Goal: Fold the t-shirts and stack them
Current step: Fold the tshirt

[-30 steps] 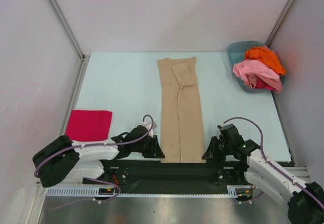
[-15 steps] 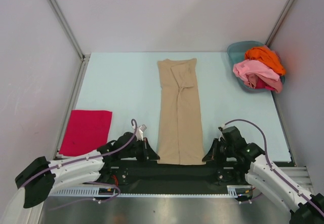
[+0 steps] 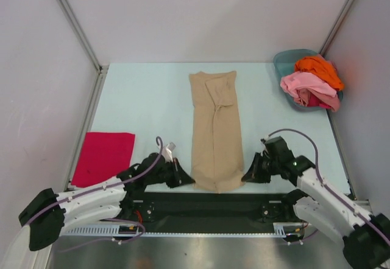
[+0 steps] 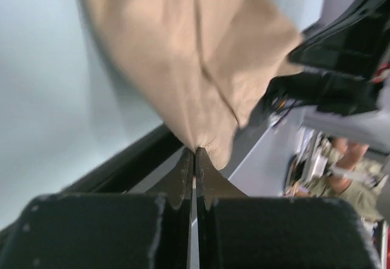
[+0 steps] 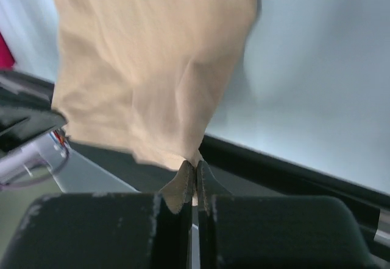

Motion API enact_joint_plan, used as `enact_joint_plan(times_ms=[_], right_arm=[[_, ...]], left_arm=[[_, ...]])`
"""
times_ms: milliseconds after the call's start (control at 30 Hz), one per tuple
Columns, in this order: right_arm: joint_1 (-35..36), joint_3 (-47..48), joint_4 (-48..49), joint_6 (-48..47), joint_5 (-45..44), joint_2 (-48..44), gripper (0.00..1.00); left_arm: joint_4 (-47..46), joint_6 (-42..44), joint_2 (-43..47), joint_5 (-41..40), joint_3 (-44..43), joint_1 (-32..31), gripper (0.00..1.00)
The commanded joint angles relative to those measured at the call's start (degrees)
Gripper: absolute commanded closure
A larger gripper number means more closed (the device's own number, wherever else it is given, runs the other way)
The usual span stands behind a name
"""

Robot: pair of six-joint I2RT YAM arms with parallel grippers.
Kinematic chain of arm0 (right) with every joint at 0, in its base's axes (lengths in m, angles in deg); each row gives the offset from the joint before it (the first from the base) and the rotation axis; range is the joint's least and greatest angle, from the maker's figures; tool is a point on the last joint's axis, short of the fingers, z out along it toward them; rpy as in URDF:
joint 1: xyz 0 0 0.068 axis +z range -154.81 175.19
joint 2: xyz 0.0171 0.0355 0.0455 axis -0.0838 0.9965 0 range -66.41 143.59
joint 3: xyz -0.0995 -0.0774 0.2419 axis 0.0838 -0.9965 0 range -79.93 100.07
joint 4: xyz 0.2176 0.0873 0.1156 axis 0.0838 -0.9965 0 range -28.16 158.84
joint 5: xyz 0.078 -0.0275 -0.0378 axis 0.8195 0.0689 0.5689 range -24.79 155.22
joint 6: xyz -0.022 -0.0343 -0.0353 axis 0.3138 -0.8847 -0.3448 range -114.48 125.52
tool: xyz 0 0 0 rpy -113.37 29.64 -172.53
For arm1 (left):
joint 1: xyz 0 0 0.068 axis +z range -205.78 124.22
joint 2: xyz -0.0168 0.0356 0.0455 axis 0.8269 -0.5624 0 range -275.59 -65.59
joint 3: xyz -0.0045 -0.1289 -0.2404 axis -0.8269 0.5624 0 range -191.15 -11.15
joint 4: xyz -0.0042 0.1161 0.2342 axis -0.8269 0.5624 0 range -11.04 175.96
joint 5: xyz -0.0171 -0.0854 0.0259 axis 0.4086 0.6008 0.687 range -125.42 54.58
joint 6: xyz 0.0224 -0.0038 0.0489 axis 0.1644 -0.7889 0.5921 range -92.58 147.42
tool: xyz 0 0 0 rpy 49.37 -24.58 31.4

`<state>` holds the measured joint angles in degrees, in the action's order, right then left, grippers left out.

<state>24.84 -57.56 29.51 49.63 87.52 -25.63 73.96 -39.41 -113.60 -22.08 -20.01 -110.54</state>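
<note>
Left tool (image 3: 186,181) pinched tight on near-left corner of tan t-shirt (image 3: 214,129); right tool (image 3: 247,178) likewise on near-right corner. Near hem raised off counter (image 3: 146,98) (rest lies flat).

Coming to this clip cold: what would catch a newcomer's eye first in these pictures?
First comes the long tan t-shirt, folded into a strip down the middle of the table, with the left gripper and right gripper each shut on a near corner. Next come the folded magenta t-shirt at the near left and the teal basin at the far right, heaped with an orange shirt and a pink shirt.
</note>
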Motion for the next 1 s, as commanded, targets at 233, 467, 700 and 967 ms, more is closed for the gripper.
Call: enact_joint_plan(times_ms=[233,467,700,967], right_arm=[[-14.70,23.57,17.09,-12.74,2.82,34.08,1.00],[-17.96,38.96,19.99,-14.06,4.93,51.14,1.00],[-19.89,48.99,20.09,-14.15,7.05,60.47,1.00],[-23.23,52.86,20.26,-16.08,10.21,65.57,1.00]], left_arm=[[0.42,14.87,-21.40,8.62,-25.65,25.13,1.00],[-1.16,17.17,-37.58,11.88,-40.34,29.97,1.00],[-2.65,16.38,-44.61,13.46,-45.36,32.43,1.00],[-3.18,16.12,-51.56,16.18,-49.92,34.72,1.00]])
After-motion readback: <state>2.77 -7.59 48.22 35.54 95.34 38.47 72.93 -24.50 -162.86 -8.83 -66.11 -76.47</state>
